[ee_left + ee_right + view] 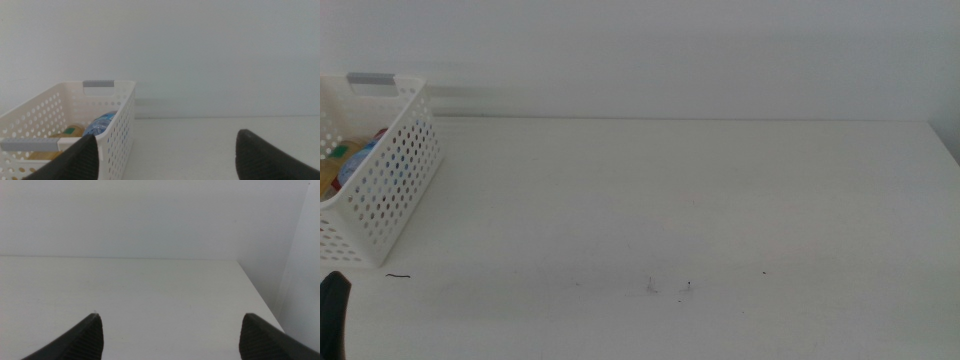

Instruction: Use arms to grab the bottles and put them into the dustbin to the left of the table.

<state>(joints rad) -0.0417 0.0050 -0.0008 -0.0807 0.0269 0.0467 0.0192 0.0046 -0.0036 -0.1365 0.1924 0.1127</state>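
Observation:
The white perforated dustbin (398, 170) stands at the table's (700, 200) far left edge. Inside it lie the bottles: a yellow one (328, 178), something blue (365, 155) and a bit of red (381, 133). In the left wrist view the dustbin (120, 125) is close ahead, holding the yellow tea bottle (70, 132) and the clear water bottle (102, 123). My left gripper (167, 155) is open and empty, a little short of the bin; a dark part of it (334, 300) shows at the middle view's lower left corner. My right gripper (170, 335) is open and empty over bare table.
Small dark specks (688, 287) and a short dark mark (398, 276) lie near the table's front. A white wall runs behind the table. In the right wrist view the table's far right corner (237, 262) and side edge are visible.

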